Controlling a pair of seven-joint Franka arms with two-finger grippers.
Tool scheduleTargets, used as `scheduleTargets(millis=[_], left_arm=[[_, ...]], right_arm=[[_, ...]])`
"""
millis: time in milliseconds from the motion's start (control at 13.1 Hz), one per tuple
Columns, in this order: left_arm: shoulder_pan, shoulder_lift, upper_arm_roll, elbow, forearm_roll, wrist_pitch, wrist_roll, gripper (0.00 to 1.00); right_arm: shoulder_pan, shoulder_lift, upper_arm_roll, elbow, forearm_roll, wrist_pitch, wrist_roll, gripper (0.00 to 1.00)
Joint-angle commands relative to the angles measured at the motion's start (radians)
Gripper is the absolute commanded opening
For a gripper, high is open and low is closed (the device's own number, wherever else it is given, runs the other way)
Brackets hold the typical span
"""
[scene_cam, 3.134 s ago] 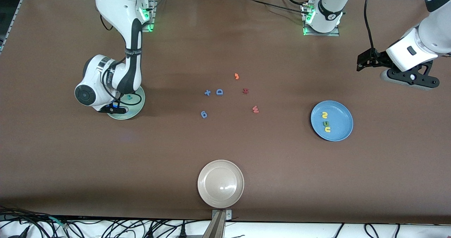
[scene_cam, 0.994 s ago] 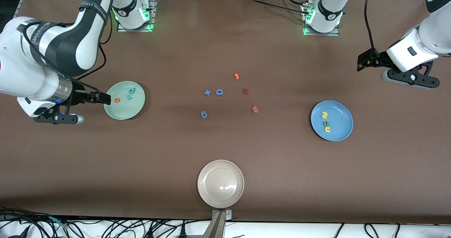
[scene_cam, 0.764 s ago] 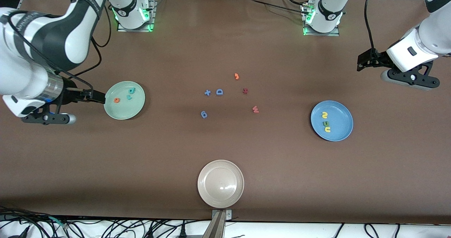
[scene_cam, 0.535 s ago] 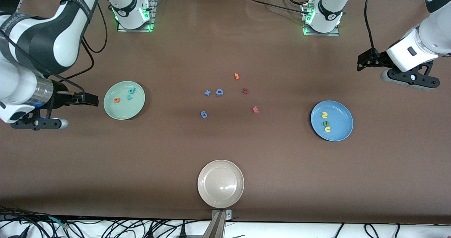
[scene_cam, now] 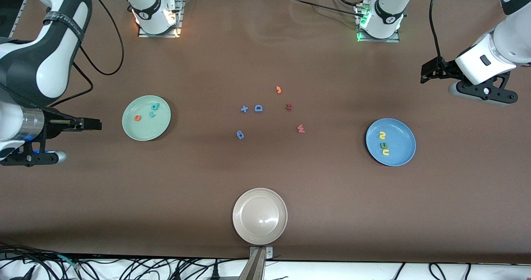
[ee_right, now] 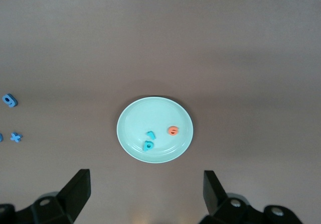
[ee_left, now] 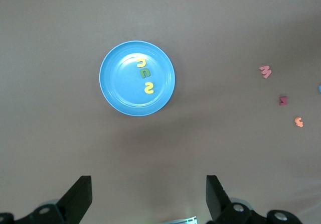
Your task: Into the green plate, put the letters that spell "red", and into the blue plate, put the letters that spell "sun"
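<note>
The green plate (scene_cam: 146, 128) (ee_right: 135, 121) holds the orange e (scene_cam: 137, 117) (ee_right: 173, 130), teal r (scene_cam: 152, 114) (ee_right: 150, 134) and teal d (scene_cam: 155, 106) (ee_right: 148, 145). In the blue plate (scene_cam: 400, 139) (ee_left: 120, 83) lie the yellow s (scene_cam: 382, 135) (ee_left: 149, 88), olive n (scene_cam: 384, 144) (ee_left: 145, 73) and yellow u (scene_cam: 385, 152) (ee_left: 142, 62). My right gripper (scene_cam: 94, 123) (ee_right: 145, 181) hangs open and empty over bare table beside the green plate, toward the right arm's end. My left gripper (scene_cam: 424, 74) (ee_left: 148, 189) waits open and empty over the left arm's end.
Loose letters lie mid-table: a blue D (scene_cam: 258, 108), a blue cross (scene_cam: 244, 109), a blue g-shape (scene_cam: 240, 135), an orange 3 (scene_cam: 278, 90), a dark red letter (scene_cam: 289, 106) and a red w (scene_cam: 301, 128). A beige-white plate (scene_cam: 259, 216) sits by the table's near edge.
My right arm has drawn back from the green plate toward its end of the table, uncovering the three letters in it. The left arm has stayed still.
</note>
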Motion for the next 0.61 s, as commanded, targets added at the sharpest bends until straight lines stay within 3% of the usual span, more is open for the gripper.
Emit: scheduleTargets(millis=[0,229,306,459,535], left_arm=[[0.005,0.0,0.002,0.007,-0.026,-0.015,-0.008,1.0],[0.005,0.0,0.002,0.008,-0.026,-0.014,-0.008,1.0],[0.005,0.0,0.002,0.008,-0.026,-0.015,-0.008,1.0],[0.005,0.0,0.002,0.007,-0.026,-0.014,-0.008,1.0],[0.005,0.0,0.002,0.007,-0.026,-0.015,-0.008,1.0]], right_arm=[[-0.111,-0.042,0.184,0.073,-0.113,-0.034,0.035,0.99],[-0.266,-0.129,0.544,0.064,-0.344,-0.007,0.094,0.99],[-0.288,-0.158,0.618,0.037,-0.415,0.009,0.102,0.99],[-0.302,-0.244,0.646,-0.102,-0.434,0.07,0.102,0.99],[-0.303,-0.325,0.653,-0.241,-0.437,0.166,0.102,0.99]])
